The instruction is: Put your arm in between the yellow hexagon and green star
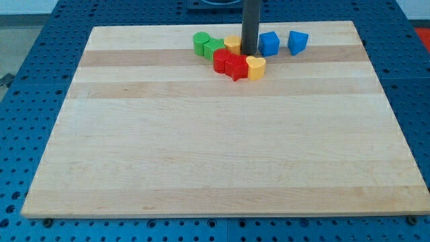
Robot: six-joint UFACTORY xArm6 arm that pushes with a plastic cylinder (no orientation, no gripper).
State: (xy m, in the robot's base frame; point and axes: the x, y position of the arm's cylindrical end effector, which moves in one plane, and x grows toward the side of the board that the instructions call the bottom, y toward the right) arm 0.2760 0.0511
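Note:
The yellow hexagon (pixel 232 44) lies near the view's top, partly hidden by my rod. The green star (pixel 216 48) touches its left side, so no gap shows between them. My tip (pixel 250 53) stands just right of the yellow hexagon, between it and a blue block (pixel 269 43). It is just above the red star (pixel 237 68) and the yellow heart (pixel 256 67).
A green cylinder (pixel 200 42) sits left of the green star. A red block (pixel 222 60) lies below the green star, against the red star. A second blue block (pixel 298 42) lies further right. All are on the wooden board (pixel 215 148), close to its top edge.

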